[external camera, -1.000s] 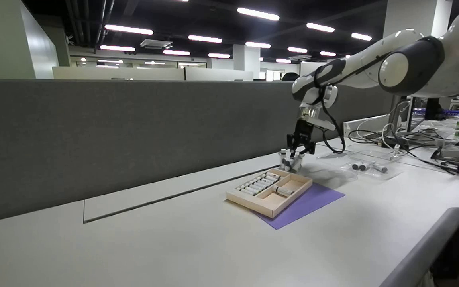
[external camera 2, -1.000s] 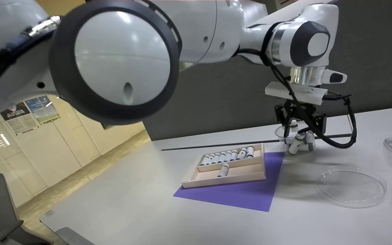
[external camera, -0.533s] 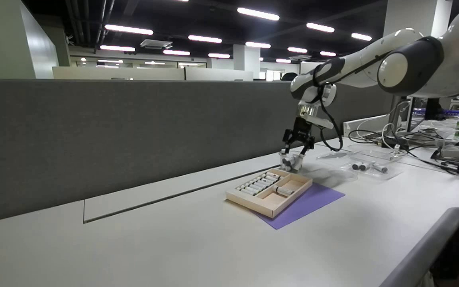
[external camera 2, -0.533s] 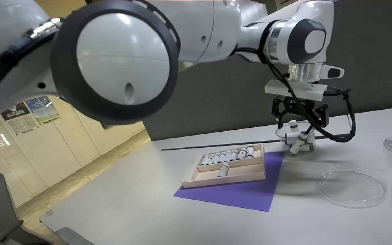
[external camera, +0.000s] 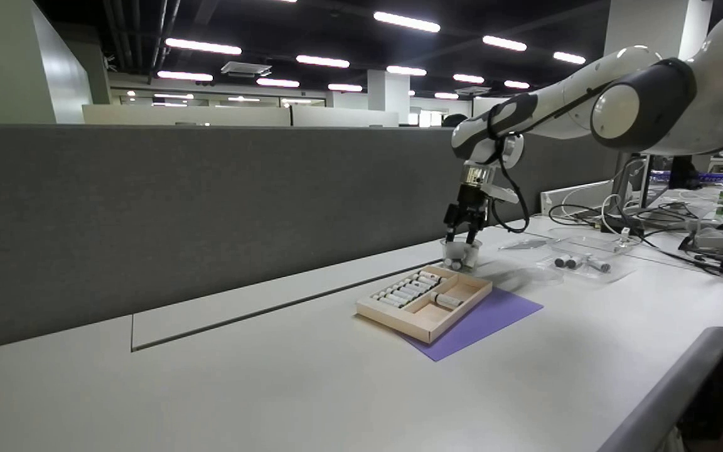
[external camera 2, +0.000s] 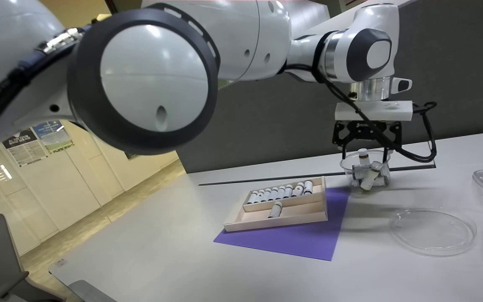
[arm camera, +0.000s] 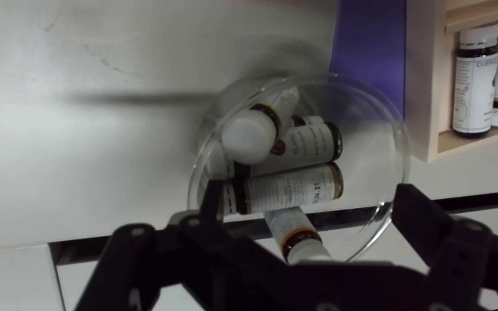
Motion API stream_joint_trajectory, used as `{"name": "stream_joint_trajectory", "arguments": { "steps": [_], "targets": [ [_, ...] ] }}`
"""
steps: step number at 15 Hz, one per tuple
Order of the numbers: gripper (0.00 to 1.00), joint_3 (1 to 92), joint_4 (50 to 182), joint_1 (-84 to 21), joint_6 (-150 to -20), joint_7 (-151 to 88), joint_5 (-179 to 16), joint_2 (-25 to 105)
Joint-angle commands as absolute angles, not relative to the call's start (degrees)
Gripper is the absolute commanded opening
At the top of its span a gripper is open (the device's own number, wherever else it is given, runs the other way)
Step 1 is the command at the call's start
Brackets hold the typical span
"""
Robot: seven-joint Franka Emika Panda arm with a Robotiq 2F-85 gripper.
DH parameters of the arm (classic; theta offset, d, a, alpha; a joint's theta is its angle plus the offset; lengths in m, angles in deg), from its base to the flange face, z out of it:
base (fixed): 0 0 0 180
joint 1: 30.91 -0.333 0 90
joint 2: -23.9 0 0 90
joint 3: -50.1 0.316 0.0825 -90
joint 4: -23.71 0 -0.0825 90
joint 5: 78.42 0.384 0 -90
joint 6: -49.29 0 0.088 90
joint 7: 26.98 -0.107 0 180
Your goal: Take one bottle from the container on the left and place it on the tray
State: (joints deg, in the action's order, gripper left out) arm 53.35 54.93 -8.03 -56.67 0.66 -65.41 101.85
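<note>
Hanging over the clear cup (arm camera: 372, 149) of bottles (arm camera: 296, 190), the hand (external camera 2: 364, 158) is spread wide. Left of the cup and nearer me, the wooden tray (external camera 2: 302, 218) lies partly on a purple mat (external camera 2: 304, 243)

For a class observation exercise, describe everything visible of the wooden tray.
The tray is shallow, rectangular, pale, apparently wood, with low walls and a long divider. White-labelled bottles lie in a row on one side, a single bottle on the other. It lies flat, partly on the purple mat, apart from the gripper.
</note>
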Motion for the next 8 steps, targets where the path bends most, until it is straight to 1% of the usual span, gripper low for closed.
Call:
{"name": "stream_joint_trajectory", "arguments": {
  "steps": [1,3,4,5,8],
  "targets": [
    [1.0,53.88,51.72,-8.17,-50.48,9.96,-67.44,101.92],
    [1.0,53.83,51.69,-8.27,-46.14,14.41,-67.9,101.06],
    [1.0,54.61,46.95,-8.05,-41.62,16.21,-68.92,103.24],
    [1.0,54.29,46.3,-8.23,-38.88,18.42,-69.71,103.14],
    [1.0,52.31,42.87,-9.29,-35.23,22.86,-73.57,104.24]
  ]
}}
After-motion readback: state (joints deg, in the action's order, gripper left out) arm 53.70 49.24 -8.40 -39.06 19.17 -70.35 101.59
